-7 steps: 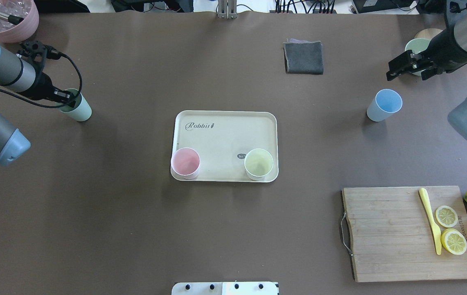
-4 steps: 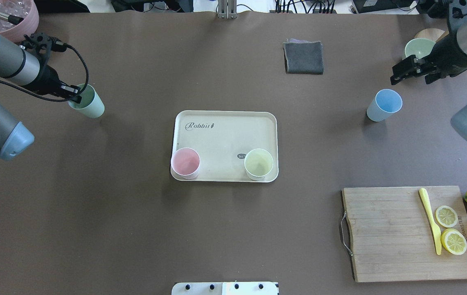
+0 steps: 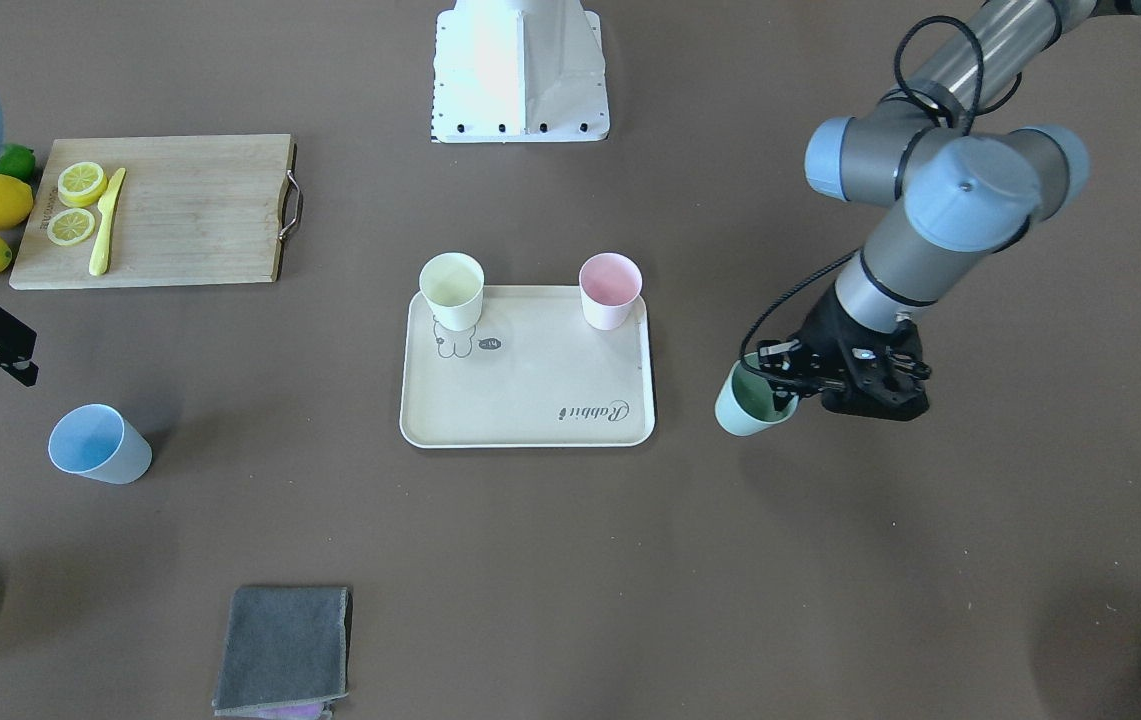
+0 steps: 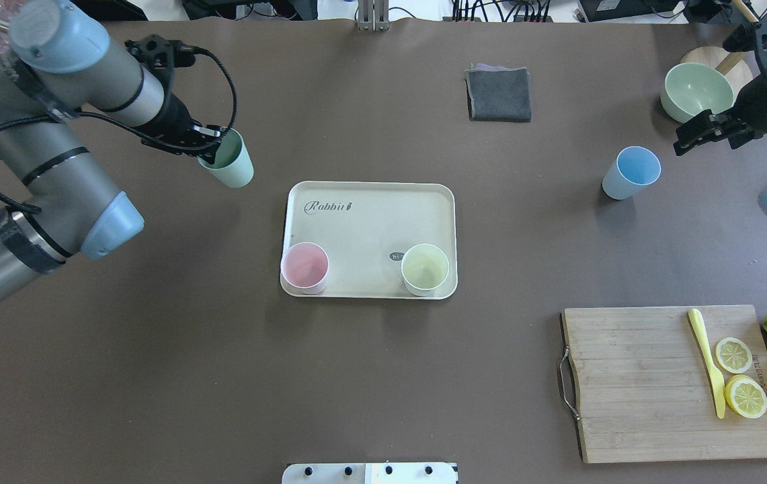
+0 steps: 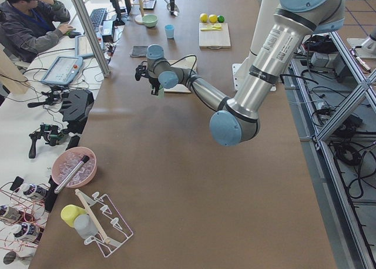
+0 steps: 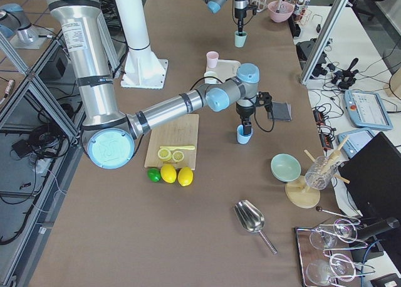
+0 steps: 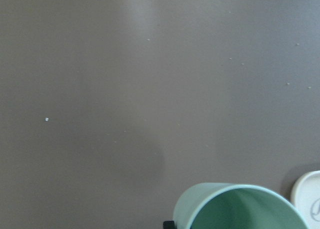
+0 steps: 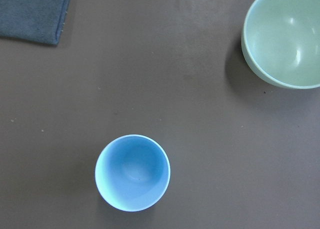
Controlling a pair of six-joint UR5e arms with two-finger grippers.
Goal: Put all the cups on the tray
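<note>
Presumably light and stiff, the green cup [image 4: 232, 168] hung pinched by its rim in the left gripper [image 4: 212, 144]. The right gripper [image 4: 698, 132] looked open.

The cream tray [image 4: 370, 222] at the middle of the tabletop carries the script word "Rabbit" in its corner toward the tabletop's edge away from the robot and its left end. A small dark oval [image 4: 396, 256] printed on the tray reads "hi". Engraved lettering on the cutting board [image 4: 638, 383] is too small to read.
</note>
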